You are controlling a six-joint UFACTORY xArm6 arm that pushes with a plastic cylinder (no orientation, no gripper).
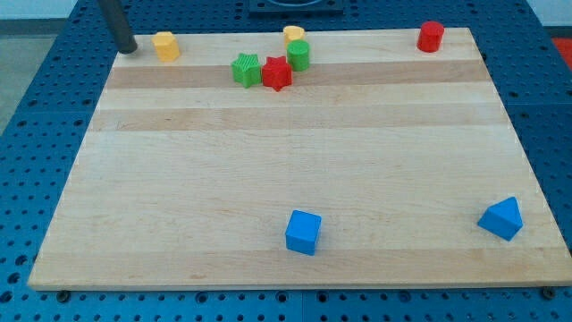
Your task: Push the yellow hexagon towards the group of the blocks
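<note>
Honestly, no fingers exist to judge; my tip sits just at nine o'clock of the yellow hexagon, near the bench far edge. An off-centre shove could slide it off, missing the green star, red star cluster at three o'clock.

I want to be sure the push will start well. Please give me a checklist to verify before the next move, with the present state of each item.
1. My tip is at the view's left of the yellow hexagon block: ok.
2. Tip touching the hexagon: not ok, a small gap shows.
3. Group at the view's right of the hexagon, made of the green star block, red star block, green cylinder block and a yellow block behind: ok.
4. Wooden board between hexagon and group free of blocks: ok.
5. Hexagon near the board's top edge, may slip off: cannot tell.
</note>
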